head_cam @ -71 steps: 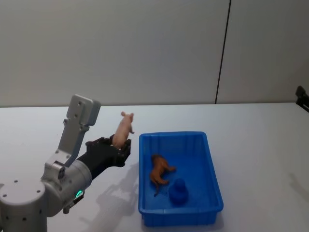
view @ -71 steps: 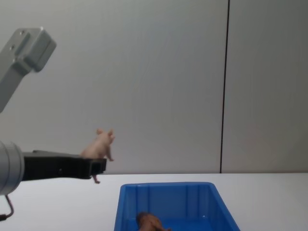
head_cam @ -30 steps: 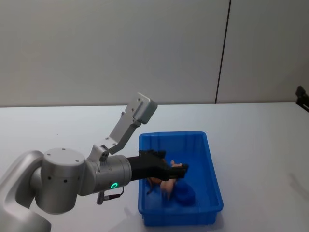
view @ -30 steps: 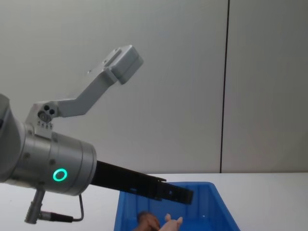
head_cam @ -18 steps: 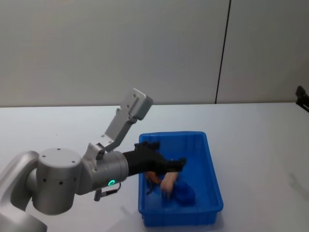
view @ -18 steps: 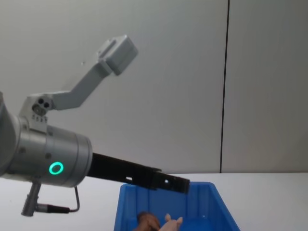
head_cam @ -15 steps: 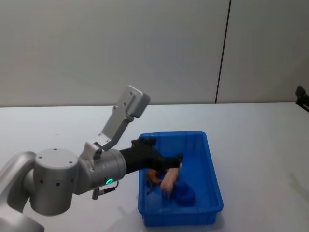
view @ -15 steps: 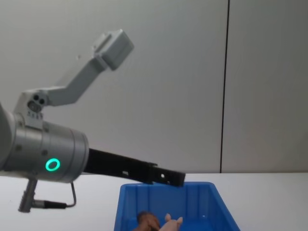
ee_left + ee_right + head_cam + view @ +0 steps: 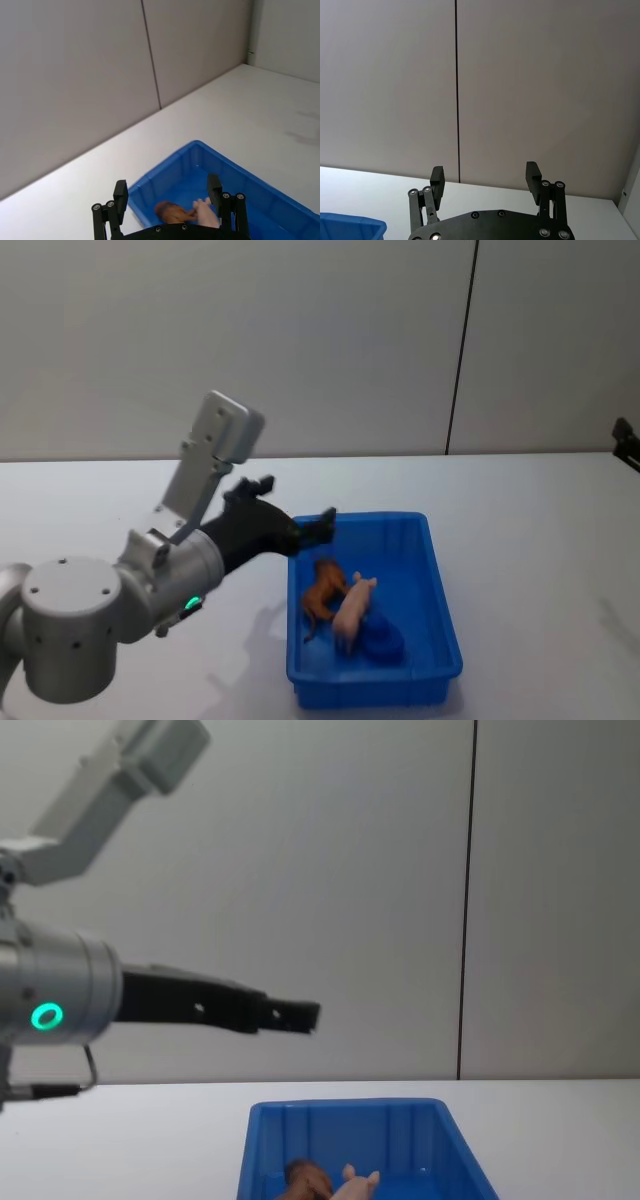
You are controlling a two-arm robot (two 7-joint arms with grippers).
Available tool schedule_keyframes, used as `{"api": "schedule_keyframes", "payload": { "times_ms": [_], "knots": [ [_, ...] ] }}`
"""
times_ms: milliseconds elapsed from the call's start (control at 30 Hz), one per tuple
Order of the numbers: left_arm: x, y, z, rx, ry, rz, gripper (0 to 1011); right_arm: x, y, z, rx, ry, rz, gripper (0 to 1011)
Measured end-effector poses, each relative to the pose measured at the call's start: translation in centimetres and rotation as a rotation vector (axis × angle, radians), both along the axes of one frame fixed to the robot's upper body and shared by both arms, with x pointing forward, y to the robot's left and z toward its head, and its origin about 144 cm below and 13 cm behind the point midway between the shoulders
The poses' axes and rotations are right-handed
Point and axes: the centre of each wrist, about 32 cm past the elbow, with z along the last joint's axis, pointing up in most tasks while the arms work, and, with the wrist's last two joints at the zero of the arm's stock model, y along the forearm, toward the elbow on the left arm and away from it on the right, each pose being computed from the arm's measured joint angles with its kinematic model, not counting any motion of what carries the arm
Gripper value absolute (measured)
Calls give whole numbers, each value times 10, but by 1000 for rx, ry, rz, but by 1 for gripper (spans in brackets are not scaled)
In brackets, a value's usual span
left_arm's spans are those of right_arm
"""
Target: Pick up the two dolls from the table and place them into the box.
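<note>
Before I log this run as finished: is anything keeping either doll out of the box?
Nothing visible does. The brown doll and the pink doll both lie inside the box, touching each other. The left gripper is open above the box's far-left corner.

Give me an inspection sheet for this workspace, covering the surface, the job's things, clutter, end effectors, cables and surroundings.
Surface: white table, bare around the box.
Job's things: brown doll and pink doll both lie inside the blue box, touching each other.
Clutter: a small blue object in the box beside the pink doll.
End effectors: left end effector open, empty, raised above the box's far-left corner; right end effector open, empty, facing the wall.
Cables: a thin cable loop under the left arm.
Surroundings: plain grey wall panels with a dark vertical seam.
</note>
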Motion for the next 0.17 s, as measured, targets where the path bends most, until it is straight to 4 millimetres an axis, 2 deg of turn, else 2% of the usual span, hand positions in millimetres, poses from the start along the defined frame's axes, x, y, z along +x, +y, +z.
{"api": "schedule_keyframes", "payload": {
  "times_ms": [167],
  "knots": [
    [-8,5,5,10,-73,56,1001,0,0,0,0,0,0,1001]
  ]
}}
